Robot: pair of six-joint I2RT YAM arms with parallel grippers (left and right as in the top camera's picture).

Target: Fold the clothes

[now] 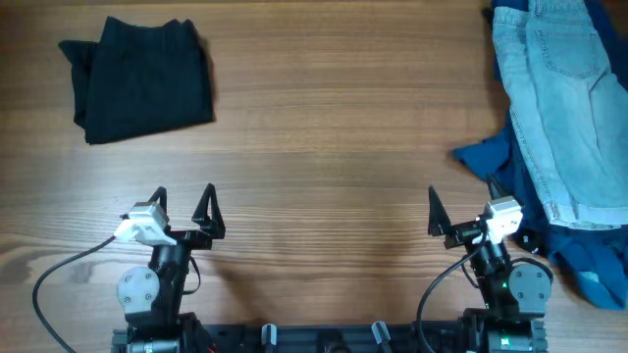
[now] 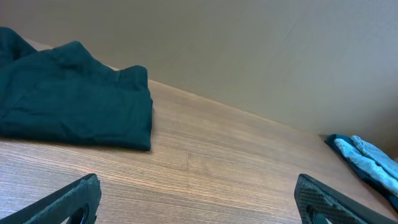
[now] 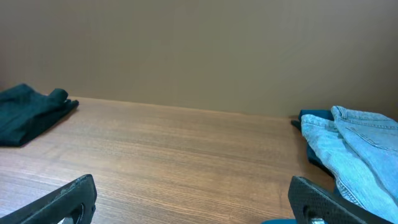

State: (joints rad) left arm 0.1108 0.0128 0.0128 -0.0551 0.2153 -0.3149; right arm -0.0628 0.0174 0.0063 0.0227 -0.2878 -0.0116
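Observation:
Pale light-blue denim jeans (image 1: 564,98) lie fairly flat at the table's far right, on top of a dark blue garment (image 1: 496,157). They also show in the right wrist view (image 3: 357,146) and small in the left wrist view (image 2: 370,158). A folded black garment (image 1: 142,78) lies at the far left, seen in the left wrist view (image 2: 68,99) and the right wrist view (image 3: 28,112). My left gripper (image 1: 183,203) is open and empty near the front edge (image 2: 196,196). My right gripper (image 1: 461,201) is open and empty, just left of the dark blue garment (image 3: 193,196).
The wooden table (image 1: 324,127) runs between the two piles. A plain beige wall (image 3: 199,50) stands behind the table. Black cables (image 1: 54,284) loop beside each arm base at the front edge.

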